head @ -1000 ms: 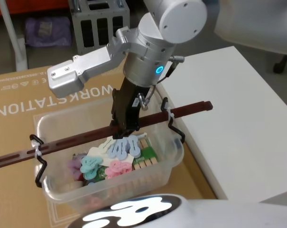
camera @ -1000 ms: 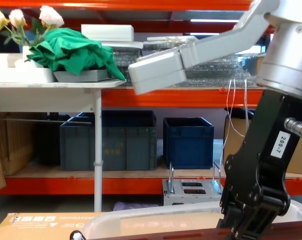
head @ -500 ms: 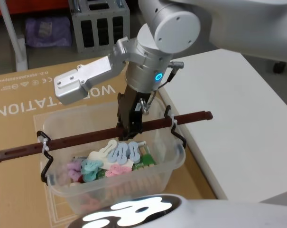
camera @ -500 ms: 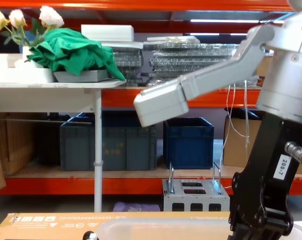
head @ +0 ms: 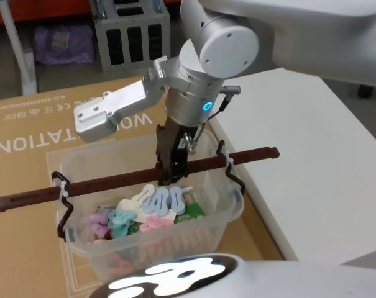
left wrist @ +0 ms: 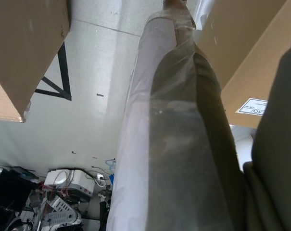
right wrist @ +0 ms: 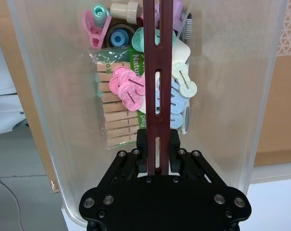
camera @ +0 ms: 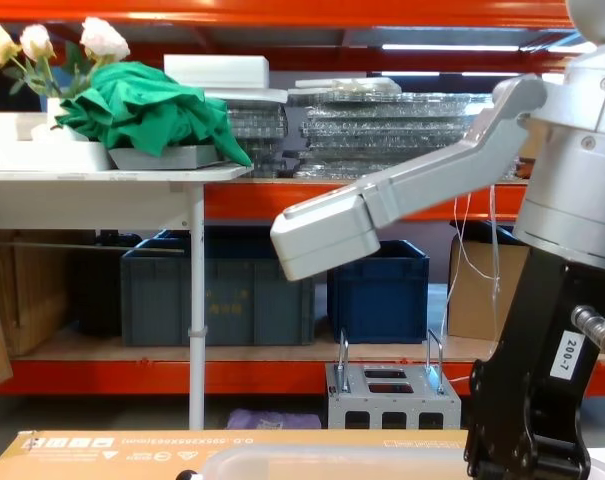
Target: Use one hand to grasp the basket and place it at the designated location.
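Observation:
The basket (head: 220, 218) is a frosted-clear bin over a brown cardboard sheet (head: 26, 180), holding coloured clips and wooden pegs (right wrist: 117, 115). Its reddish-brown bar handle (head: 107, 185) spans the top, tied at each end with white zip ties to black wire hooks. My right gripper (head: 171, 175) reaches straight down and is shut on the middle of the bar. The right wrist view shows the gripper (right wrist: 157, 140) with both fingers clamped against the handle (right wrist: 158, 57). In the chest view the right gripper (camera: 527, 455) hangs just over the basket's rim (camera: 322, 456). My left arm is parked out to the side.
A white table (head: 306, 149) lies directly right of the basket. A grey metal rack (head: 132, 31) stands on the floor beyond the cardboard. Dark blue crates (camera: 217, 290) sit on the orange shelving, and a white table with a green cloth (camera: 147, 110) stands at far left.
The right gripper has lowered the basket by its handle and carried it slightly right. In the chest view the rim and the bar have sunk toward the bottom edge.

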Controlling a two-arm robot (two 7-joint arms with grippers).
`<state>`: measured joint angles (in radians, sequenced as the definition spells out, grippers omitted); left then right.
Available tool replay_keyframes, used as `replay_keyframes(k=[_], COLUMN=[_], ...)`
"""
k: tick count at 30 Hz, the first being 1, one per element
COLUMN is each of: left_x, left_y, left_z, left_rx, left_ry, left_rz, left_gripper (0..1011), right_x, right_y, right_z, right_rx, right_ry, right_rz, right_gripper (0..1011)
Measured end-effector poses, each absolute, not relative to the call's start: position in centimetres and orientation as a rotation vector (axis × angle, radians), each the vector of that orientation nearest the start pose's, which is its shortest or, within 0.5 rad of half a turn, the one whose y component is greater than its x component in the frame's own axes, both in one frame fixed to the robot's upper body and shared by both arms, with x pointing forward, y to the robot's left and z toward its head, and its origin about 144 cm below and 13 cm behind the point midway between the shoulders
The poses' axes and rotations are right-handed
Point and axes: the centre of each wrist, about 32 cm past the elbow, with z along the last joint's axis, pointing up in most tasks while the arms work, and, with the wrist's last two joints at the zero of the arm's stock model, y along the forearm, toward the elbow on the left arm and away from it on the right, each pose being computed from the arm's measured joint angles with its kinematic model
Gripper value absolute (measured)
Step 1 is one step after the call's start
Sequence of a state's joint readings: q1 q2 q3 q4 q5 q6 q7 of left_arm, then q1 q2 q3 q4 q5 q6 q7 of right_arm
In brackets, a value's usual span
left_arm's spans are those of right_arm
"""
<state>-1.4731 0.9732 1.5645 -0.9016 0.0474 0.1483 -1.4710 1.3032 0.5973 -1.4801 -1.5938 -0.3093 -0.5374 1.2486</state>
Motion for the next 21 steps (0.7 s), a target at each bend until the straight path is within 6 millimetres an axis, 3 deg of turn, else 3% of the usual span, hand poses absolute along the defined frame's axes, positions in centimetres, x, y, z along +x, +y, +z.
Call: replay_keyframes(k=[10, 21], left_x=[61.7, 61.7], left_y=[49.5, 49.5], left_z=[139.6, 139.6], left_rx=[1.629, 1.629], left_ry=[0.163, 0.163], left_rz=[0.177, 0.177], left_gripper=[0, 0], right_x=[54.4, 54.9], right_y=[-12.3, -13.0], right_z=[135.4, 136.7], right_rx=[-1.104, -1.087], right_ry=[-1.31, -1.303], right_rz=[0.995, 0.954], right_gripper=[253, 593])
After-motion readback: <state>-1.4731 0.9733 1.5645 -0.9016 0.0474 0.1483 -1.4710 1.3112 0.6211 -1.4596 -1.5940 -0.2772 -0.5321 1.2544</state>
